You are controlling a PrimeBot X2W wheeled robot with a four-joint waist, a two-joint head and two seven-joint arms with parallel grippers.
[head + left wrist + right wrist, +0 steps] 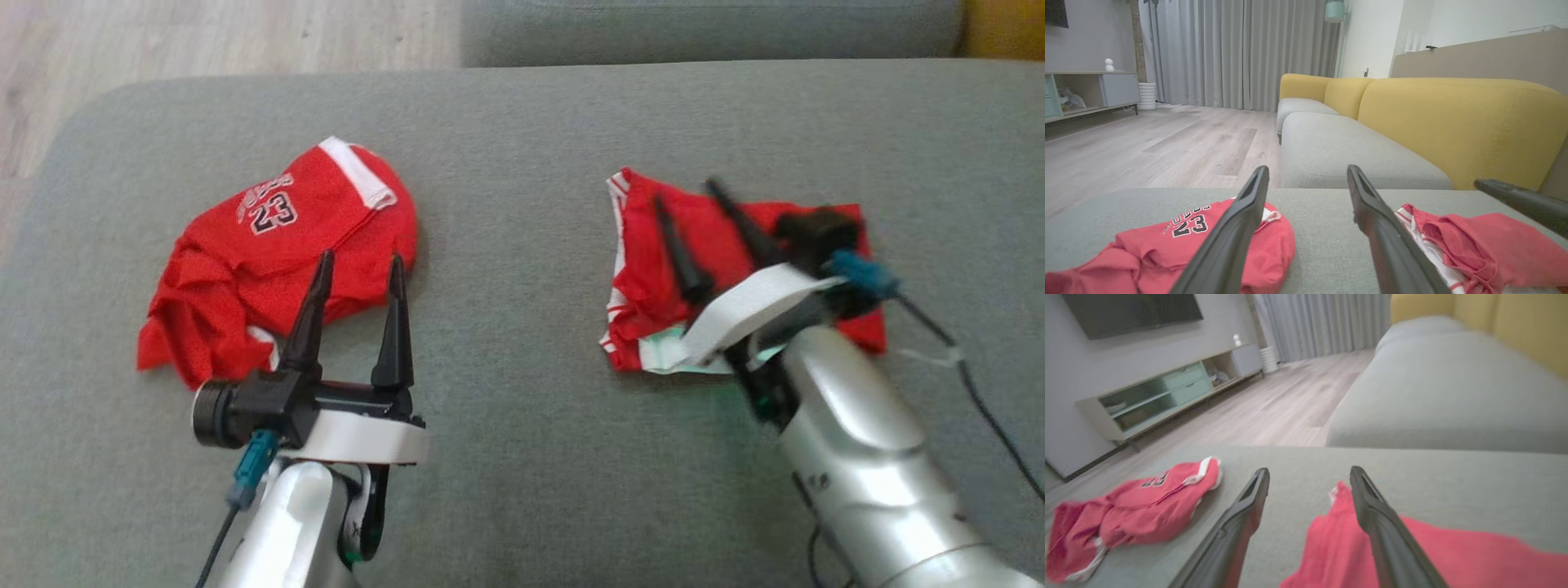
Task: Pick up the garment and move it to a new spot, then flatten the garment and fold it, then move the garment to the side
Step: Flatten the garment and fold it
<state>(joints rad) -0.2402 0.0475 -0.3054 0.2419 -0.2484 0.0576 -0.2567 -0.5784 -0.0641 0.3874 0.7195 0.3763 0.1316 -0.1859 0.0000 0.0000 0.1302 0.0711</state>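
Note:
A folded red garment point(645, 278) point(1494, 237) point(1453, 555) with white trim lies flat on the right of the grey cushion point(522, 204). My right gripper point(684, 191) point(1309, 468) is open just above it, fingers spread over the cloth and holding nothing. One of its fingers point(1515, 196) reaches in at the right edge of the left wrist view. A second red garment, a crumpled jersey point(245, 261) point(1147, 249) point(1147, 502) printed 23, lies on the left. My left gripper point(362, 257) point(1307, 167) is open at that jersey's near right edge, with nothing between its fingers.
Bare grey cushion separates the two garments. A wood floor point(163, 41) lies beyond the far left corner. Behind stands a sofa with a grey seat point(1331, 151) and a yellow back point(1453, 122). A low TV cabinet point(1155, 396) lines the far wall. A black cable point(980, 392) trails off my right wrist.

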